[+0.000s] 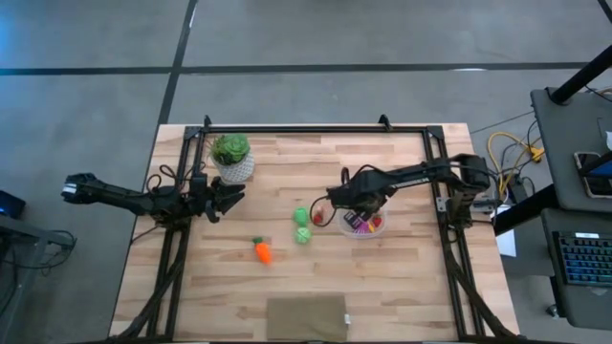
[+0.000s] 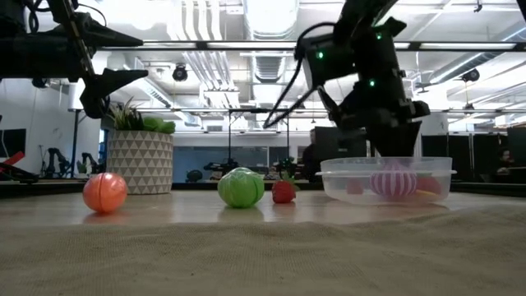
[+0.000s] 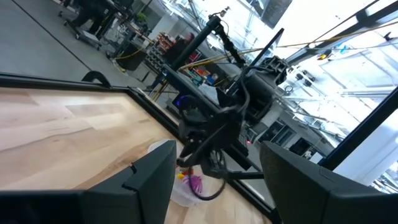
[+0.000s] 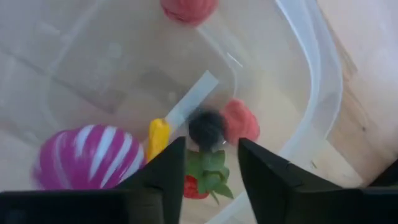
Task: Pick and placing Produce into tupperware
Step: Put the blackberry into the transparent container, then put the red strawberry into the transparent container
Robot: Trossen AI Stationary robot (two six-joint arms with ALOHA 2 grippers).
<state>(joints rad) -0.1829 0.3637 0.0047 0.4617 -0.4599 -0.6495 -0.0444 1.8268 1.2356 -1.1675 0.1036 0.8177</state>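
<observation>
Between the right fingers (image 4: 211, 168), a leafy red piece (image 4: 200, 177) shows only partly.

Two dark jointed arms w/ black cables; green status lights; blocky black fingers.

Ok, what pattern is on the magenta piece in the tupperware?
White stripes on the magenta piece, lying inside the tupperware; clearest in the right wrist view.

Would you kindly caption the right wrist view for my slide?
Right claw over the round clear plastic tupperware, releasing a red green-leafed strawberry beside the magenta striped piece.
</observation>
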